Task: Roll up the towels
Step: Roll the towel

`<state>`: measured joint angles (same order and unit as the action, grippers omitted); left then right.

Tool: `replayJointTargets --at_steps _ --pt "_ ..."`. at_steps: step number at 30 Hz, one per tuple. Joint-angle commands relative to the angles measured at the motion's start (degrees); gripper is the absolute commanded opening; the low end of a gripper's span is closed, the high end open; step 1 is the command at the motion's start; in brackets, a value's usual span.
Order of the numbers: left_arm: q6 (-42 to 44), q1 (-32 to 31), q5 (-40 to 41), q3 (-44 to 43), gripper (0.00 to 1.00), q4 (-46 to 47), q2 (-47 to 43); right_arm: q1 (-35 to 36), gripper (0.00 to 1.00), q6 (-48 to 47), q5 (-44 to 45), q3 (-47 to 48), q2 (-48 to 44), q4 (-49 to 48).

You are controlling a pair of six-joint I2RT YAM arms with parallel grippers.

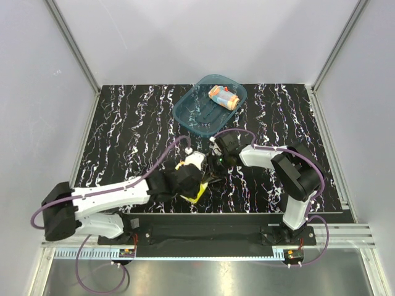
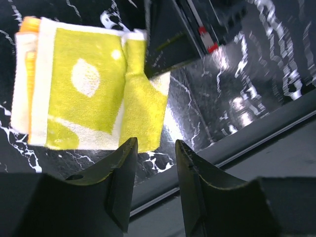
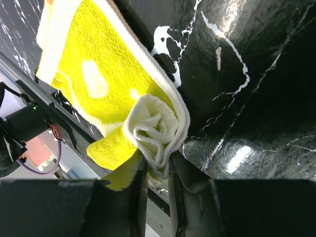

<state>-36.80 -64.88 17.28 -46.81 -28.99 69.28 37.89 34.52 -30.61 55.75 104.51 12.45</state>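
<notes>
On the arm-base side of the tub [image 1: 210,106], well apart from it, the yellow towel [image 2: 89,98] lies on the surface [image 1: 123,135]. Most of it is flat, and one end is gathered into a loose coil. The right pincer [image 3: 158,170] is clamped on that coil, jaws narrow, with bunched terry squeezed between them. The left pincer [image 2: 155,148] stands part-open and empty, hovering over the towel's edge that lies farthest from the tub and touching nothing. Inside the tub, toward its far right corner, the dotted towel [image 1: 223,97] lies already rolled, so this looks like the second roll, only just begun.

The coil looks slack and lopsided, so the main need is tension. The left pincer would best come down on the flat free end and pin it. The right pincer could then turn the coil over the cloth rather than drag it. On this glossy surface an unpinned towel is likely to slide whole instead of wrapping. One flap beside the coil sits creased, and if rolled in as it is, it would probably make the roll cone-shaped. Keeping the side hems in line matters too.
</notes>
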Motion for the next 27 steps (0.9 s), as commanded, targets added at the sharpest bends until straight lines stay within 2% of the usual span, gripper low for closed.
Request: replayJointTargets --at_steps 1,7,14,19,27 --pt "6.2 -2.3 3.7 -2.1 0.42 2.0 4.7 0.8 0.25 -2.1 2.0 2.2 -1.9 3.9" --pt "6.5 -5.4 4.8 -4.0 0.42 3.4 11.4 0.8 0.25 -2.9 2.2 2.9 -2.2 5.0" --pt "6.6 -5.6 6.2 -3.7 0.44 4.2 17.9 0.8 0.24 -3.2 1.8 3.0 -2.4 5.0" --pt "5.3 -5.6 8.8 -3.0 0.47 3.0 20.5 0.9 0.24 -3.6 1.5 3.3 -2.2 5.2" --pt "4.8 -5.6 8.6 -2.2 0.51 2.5 23.4 0.8 0.24 -4.2 0.6 5.2 -0.6 5.9"
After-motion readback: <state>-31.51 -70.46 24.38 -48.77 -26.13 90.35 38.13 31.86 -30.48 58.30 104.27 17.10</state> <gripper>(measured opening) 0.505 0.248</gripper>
